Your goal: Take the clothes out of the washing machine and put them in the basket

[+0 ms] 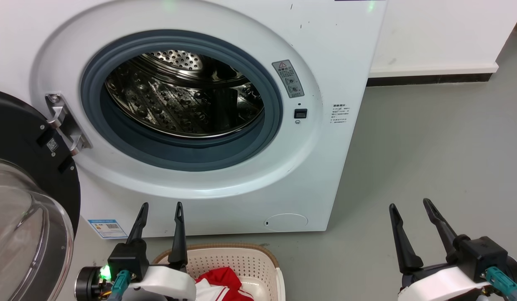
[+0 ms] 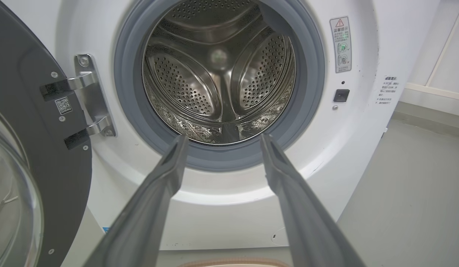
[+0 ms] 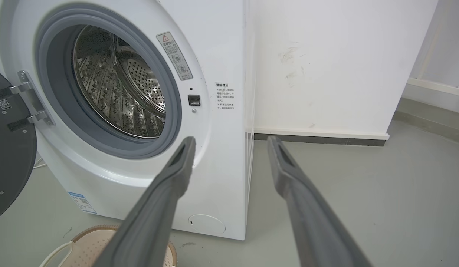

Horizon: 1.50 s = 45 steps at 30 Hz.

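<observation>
The white washing machine (image 1: 325, 54) stands with its black-framed glass door (image 1: 24, 200) swung open at the left. Its steel drum (image 1: 183, 96) shows bare metal, also in the left wrist view (image 2: 220, 74) and the right wrist view (image 3: 118, 85). On the floor in front sits the cream basket (image 1: 258, 263) with red and white clothes (image 1: 222, 282) inside. My left gripper (image 1: 161, 205) hovers open above the basket's left side, holding nothing, its fingers pointing at the porthole. My right gripper (image 1: 409, 203) is open and empty over the floor to the right of the machine.
Grey floor (image 1: 429, 159) stretches right of the machine to a white wall with a dark skirting (image 1: 429, 78). The open door (image 2: 32, 148) stands close on the left of my left arm. The basket's rim (image 3: 92, 237) lies well to the left of the right gripper.
</observation>
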### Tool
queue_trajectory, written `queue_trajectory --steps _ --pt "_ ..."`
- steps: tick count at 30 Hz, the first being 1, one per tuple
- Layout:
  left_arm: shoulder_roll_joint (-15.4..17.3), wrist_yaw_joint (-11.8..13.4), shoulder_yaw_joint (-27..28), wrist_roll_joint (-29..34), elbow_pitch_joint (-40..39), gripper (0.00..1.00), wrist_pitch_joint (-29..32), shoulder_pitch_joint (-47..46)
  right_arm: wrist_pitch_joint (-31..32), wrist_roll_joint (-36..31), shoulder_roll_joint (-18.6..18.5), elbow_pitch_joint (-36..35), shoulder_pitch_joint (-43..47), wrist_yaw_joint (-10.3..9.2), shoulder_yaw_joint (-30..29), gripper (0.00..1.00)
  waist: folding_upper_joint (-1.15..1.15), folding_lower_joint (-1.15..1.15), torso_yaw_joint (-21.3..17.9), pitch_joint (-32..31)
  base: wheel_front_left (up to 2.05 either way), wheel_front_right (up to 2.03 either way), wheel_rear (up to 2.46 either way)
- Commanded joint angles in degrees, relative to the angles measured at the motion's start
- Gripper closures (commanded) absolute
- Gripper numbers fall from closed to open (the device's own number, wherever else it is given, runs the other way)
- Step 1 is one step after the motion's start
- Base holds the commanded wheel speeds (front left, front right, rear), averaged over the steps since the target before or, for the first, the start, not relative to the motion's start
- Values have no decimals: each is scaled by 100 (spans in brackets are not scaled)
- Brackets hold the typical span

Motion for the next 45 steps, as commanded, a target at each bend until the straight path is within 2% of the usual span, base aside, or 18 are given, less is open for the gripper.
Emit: queue_trajectory --steps 1,23,24,27,45 --pt "22 19 1 -4 -28 0 0 73 14 -6 -1 -25 73 -4 2 0 0 1 1 -7 0 0 0" --pt "127 95 -65 -98 -72 0 62 70 -51 96 -1 11 38 -3 26 0 0 1 -13 80 0 0 0" --pt "124 73 -59 -98 -50 100 76 67 -34 62 0 1 54 0 22 100 0 1 -13 81 0 0 0" --pt "116 58 -30 -172 77 100 109 83 -40 131 1 91 99 0 48 100 0 1 -12 83 0 0 0" --pt "81 -193 245 -2179 162 100 596 -64 92 2333 -141 520 -224 0 -14 100 0 1 35 70 0 0 0"
